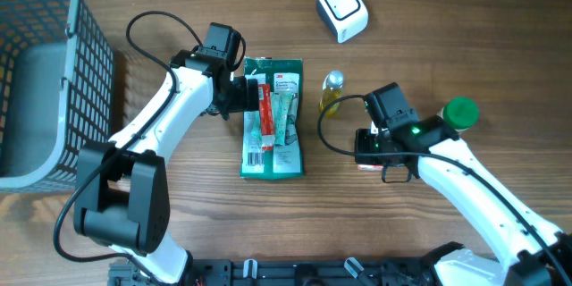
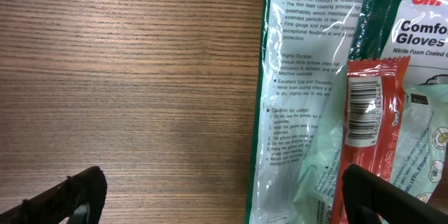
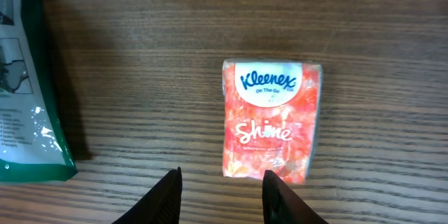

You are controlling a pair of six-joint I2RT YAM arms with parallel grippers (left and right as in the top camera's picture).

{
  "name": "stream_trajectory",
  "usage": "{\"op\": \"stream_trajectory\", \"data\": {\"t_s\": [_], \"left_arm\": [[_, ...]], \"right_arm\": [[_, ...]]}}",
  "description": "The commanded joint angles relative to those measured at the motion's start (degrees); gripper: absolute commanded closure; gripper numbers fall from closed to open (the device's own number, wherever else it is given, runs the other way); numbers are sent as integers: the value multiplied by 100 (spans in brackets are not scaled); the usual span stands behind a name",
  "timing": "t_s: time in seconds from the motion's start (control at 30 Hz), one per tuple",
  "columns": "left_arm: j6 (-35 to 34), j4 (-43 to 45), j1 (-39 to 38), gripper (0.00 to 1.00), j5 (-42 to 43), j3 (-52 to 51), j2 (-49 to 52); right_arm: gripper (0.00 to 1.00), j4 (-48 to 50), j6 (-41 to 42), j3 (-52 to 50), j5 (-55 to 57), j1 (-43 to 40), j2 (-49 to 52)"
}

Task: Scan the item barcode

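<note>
The wooden counter [image 1: 268, 232] is holding a grey basket [image 1: 89, 71] on its left side. A green glove pack [image 1: 286, 156] is lying in the middle, with a little yellow bottle [image 1: 332, 91] just beside it. A white scanner [image 1: 342, 9] is sitting at the far side. An orange tissue pack [image 3: 271, 120] and a green-topped thing [image 1: 461, 112] are lying on the right.

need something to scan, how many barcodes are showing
2: one on the red packet lying on the glove pack, one apparently on that pack's white corner label. Others may face down.
</note>
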Motion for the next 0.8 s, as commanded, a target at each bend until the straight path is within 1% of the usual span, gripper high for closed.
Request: {"op": "stream_trajectory", "data": {"t_s": [0.0, 0.17, 0.27, 0.53, 0.63, 0.77], "left_arm": [[-9, -2, -22, 0, -35, -26, -94], [-9, -2, -22, 0, -35, -26, -94], [-11, 0, -22, 0, -37, -26, -94], [-9, -2, -22, 0, -35, -26, -94], [-9, 0, -22, 0, -35, -26, -94], [-9, 0, -22, 0, -35, -26, -94]], "right_arm": [[62, 83, 85, 122, -81, 4, 367], [62, 240, 85, 122, -76, 4, 901], [62, 505, 83, 122, 11, 4, 1200], [63, 693, 79, 122, 160, 4, 1222], [65, 693, 70, 153, 229, 4, 1180], [65, 391, 63, 358, 461, 4, 850]]}}
